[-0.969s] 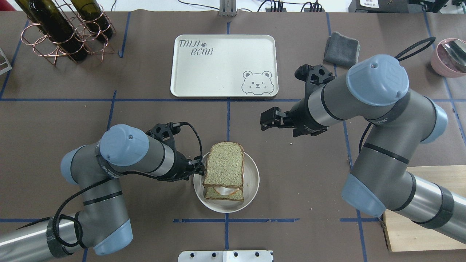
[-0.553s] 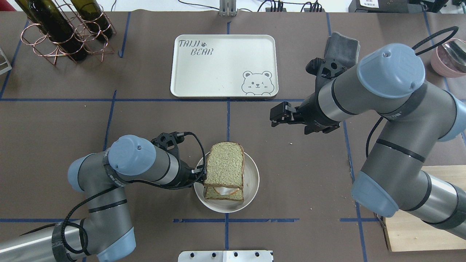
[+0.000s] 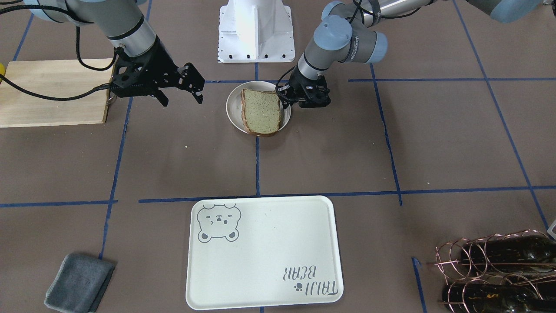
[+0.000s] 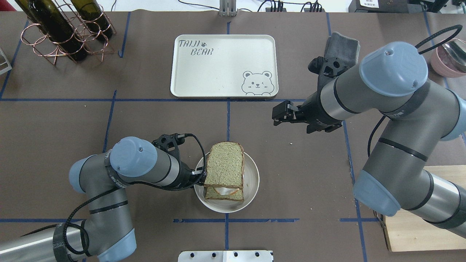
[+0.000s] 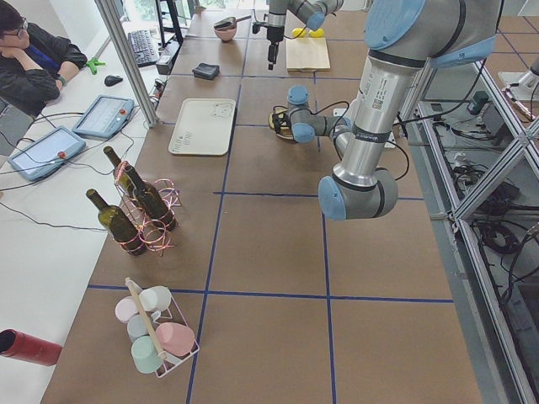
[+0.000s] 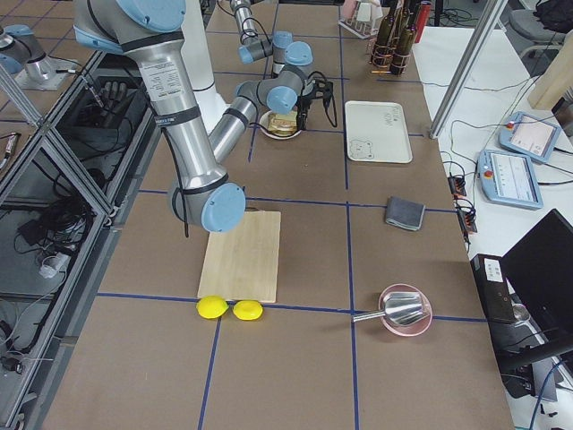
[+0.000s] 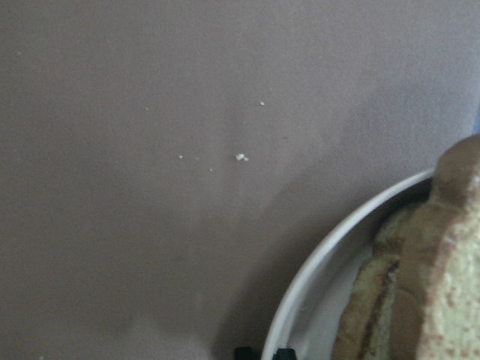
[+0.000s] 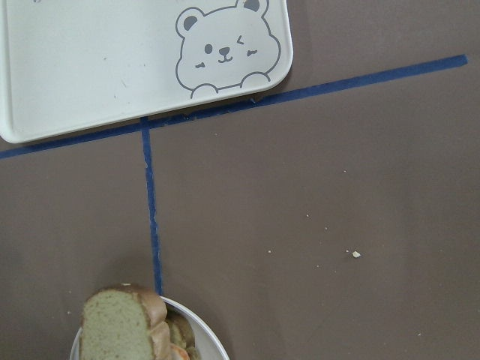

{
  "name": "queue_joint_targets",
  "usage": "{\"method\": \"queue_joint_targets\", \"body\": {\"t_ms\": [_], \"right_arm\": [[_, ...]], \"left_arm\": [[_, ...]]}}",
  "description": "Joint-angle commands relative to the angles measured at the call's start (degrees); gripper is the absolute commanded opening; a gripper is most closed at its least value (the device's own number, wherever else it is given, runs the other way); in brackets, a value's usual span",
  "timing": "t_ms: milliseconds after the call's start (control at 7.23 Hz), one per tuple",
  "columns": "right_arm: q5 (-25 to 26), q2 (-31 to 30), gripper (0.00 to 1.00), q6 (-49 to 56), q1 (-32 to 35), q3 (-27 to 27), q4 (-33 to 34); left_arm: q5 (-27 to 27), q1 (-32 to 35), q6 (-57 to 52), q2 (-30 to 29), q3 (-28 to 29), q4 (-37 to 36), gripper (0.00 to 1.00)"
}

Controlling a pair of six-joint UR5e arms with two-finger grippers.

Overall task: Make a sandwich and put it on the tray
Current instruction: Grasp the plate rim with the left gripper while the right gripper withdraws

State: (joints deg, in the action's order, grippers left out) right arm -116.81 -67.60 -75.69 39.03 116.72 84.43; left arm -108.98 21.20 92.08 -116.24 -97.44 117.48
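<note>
Left claw [image 4: 199, 174] sat at the plate [image 4: 252, 182] rim, nearly shut, the sandwich [image 4: 224, 169] just beside it; right claw [image 4: 276, 113] hung wide, the tray [image 4: 218, 69] near it

Even, diffuse overhead light in exterior views; brown counter [image 4: 291, 174] matte, evenly lit. Soft, faint shadows beside plate [image 3: 233, 108] rim. Overhead and front views sharp, colours neutral. Two side views wide-angle: tape lines [image 5: 269, 294] bend slightly toward edges, far things small, low in detail. Left wrist view dim, greyish, soft throughout; sandwich [image 7: 450, 300] very close, blurred, dark shadow under plate rim. Right wrist view crisp, well lit; tray [image 8: 90, 67] bright cream, slightly washed at upper left
</note>
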Motion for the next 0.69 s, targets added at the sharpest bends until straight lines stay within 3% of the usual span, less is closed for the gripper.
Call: {"method": "queue_joint_targets", "body": {"t_ms": [0,277,553], "right_arm": [[0.0,-0.2,1.00,4.0,1.2,0.5,3.9],[0.1,-0.3,1.00,14.4,3.1,4.2,16.2],[0.2,-2.3,1.00,19.1,4.9,6.1,19.7]], "left_arm": [[-0.4,0.2,0.0,0.1,-1.2,0.3,0.00],[-0.7,2.1,0.4,0.1,-3.1,2.1,0.00],[-3.0,4.4,2.1,0.1,-3.0,5.0,0.00]]}}
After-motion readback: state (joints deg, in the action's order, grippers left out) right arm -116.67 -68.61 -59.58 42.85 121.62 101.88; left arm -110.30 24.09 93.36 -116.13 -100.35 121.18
